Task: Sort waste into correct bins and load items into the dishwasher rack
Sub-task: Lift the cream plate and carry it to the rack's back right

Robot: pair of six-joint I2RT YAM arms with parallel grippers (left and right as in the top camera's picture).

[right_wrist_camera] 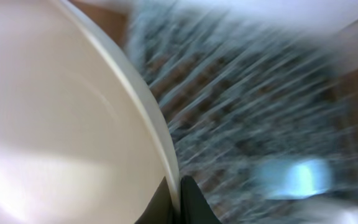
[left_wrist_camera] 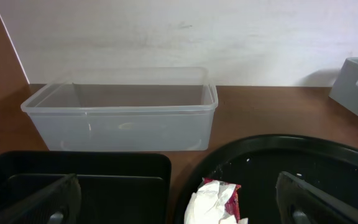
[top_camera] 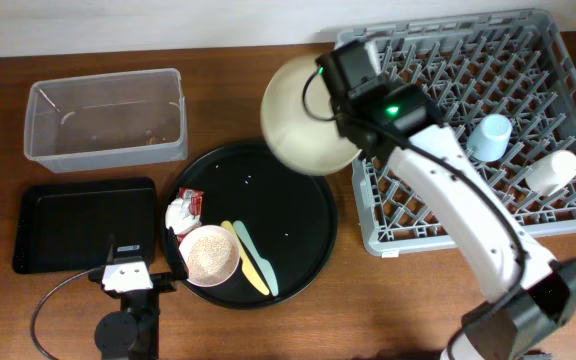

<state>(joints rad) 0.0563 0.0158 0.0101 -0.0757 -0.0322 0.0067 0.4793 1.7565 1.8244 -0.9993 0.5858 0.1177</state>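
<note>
My right gripper [top_camera: 334, 102] is shut on the rim of the large cream plate [top_camera: 303, 115], held tilted in the air over the left edge of the grey dishwasher rack [top_camera: 448, 60]. The right wrist view shows its fingertips [right_wrist_camera: 176, 199] pinching the plate [right_wrist_camera: 61, 124] edge, with the rack [right_wrist_camera: 247, 106] blurred behind. A blue cup [top_camera: 490, 136] and a white cup [top_camera: 553, 172] lie in the rack. My left gripper [top_camera: 138, 262] is open and low at the front left, its jaws wide apart with the crumpled wrapper [left_wrist_camera: 216, 202] just ahead between them.
The round black tray [top_camera: 298, 220] holds the wrapper [top_camera: 184, 208], a white bowl of rice grains [top_camera: 208, 255], and a yellow utensil [top_camera: 240, 250] beside a pale green one [top_camera: 264, 272]. A clear tub [top_camera: 108, 120] stands at the back left, a black rectangular tray [top_camera: 83, 222] before it.
</note>
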